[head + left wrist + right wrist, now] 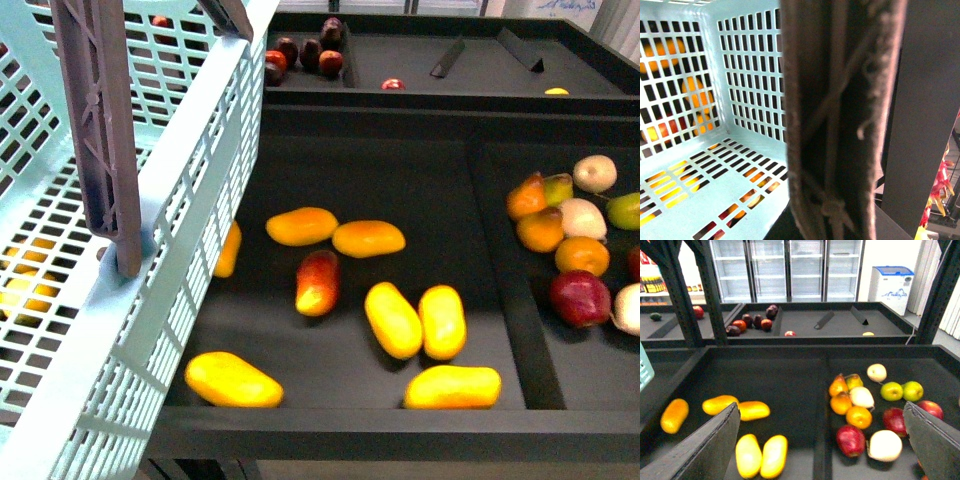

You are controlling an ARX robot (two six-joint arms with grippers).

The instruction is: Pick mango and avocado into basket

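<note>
Well, mango in black tray

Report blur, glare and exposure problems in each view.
Front view: the near basket and its handle look soft, the yellow fruits oversaturated. Left wrist view: the handle fills the middle, badly blurred; the mesh behind is sharper. Right wrist view: mostly sharp, bright fridges washed out, the right fingers dark and soft.
</note>
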